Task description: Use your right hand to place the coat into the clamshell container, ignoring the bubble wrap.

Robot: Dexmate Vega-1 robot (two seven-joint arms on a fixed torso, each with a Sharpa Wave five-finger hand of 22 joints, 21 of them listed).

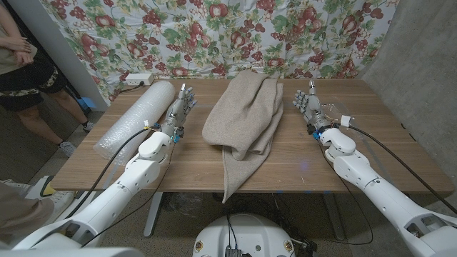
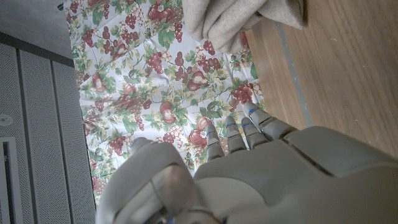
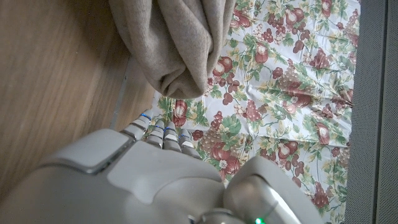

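On the table, coat between both seemingly empty hands.

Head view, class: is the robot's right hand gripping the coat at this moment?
No. The right hand stands open above the table, apart from the beige coat lying beside it.

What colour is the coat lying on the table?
Plain beige, the soft knit coat has no pattern; the head view shows it best.

Beige coat, clear bubble wrap, backdrop (red fruit print)
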